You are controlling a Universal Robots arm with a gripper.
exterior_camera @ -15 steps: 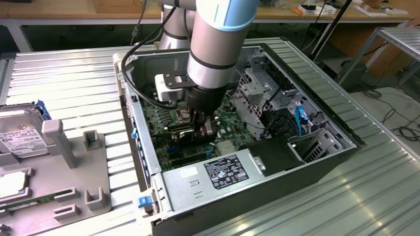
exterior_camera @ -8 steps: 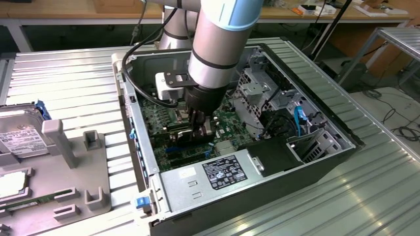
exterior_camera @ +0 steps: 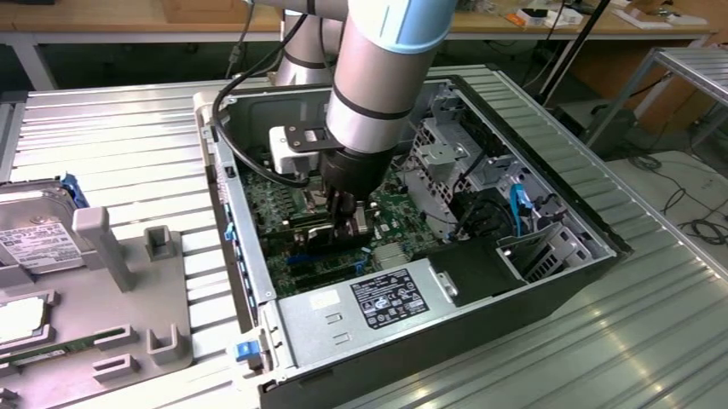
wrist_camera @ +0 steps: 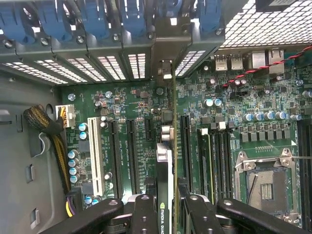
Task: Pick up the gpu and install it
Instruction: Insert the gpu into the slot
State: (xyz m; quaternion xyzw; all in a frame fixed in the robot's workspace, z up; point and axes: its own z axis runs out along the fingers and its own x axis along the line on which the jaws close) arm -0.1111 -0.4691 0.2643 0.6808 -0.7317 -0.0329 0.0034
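Inside computer case (exterior_camera: 546, 256), claw (wrist_camera: 168, 204) grips gpu (wrist_camera: 165, 161) edge-on, seemingly above motherboard (wrist_camera: 131, 107).

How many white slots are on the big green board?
1. The white slot stands near the braided cable bundle, apart from the gpu in the gripper. More may hide under the gripper.

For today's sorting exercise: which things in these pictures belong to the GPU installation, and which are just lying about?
Belonging to the job:
- gpu, edge-on above the motherboard slots
- claw, shut on the gpu
- motherboard
- computer case

Lying about:
- hard drive on the grey tray
- memory stick
- grey tray
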